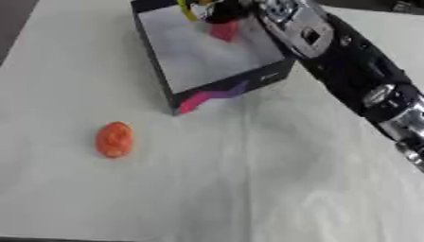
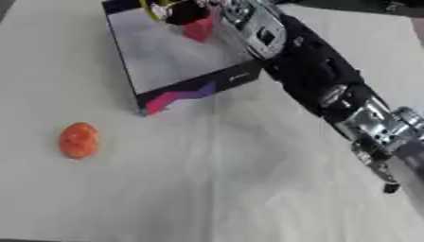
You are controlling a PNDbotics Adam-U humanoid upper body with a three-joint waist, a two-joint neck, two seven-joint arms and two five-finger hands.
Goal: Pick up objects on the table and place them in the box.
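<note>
The right hand [image 2: 195,12] reaches from the right over the far end of the open box [image 1: 224,90], its dark fingers hanging above the white floor beside a red block [image 2: 198,29] and something yellow-green [image 2: 149,10]; whether those fingers pinch anything or hang spread cannot be told. The red block appears to rest inside the box at its far end. One orange, roughly round object [image 1: 114,139] remains on the white bench [image 1: 248,189], well apart from the box, toward the near left of it. The left hand shows in neither view, so the right arm, though busy at the box, is the only one seen near the work.
</note>
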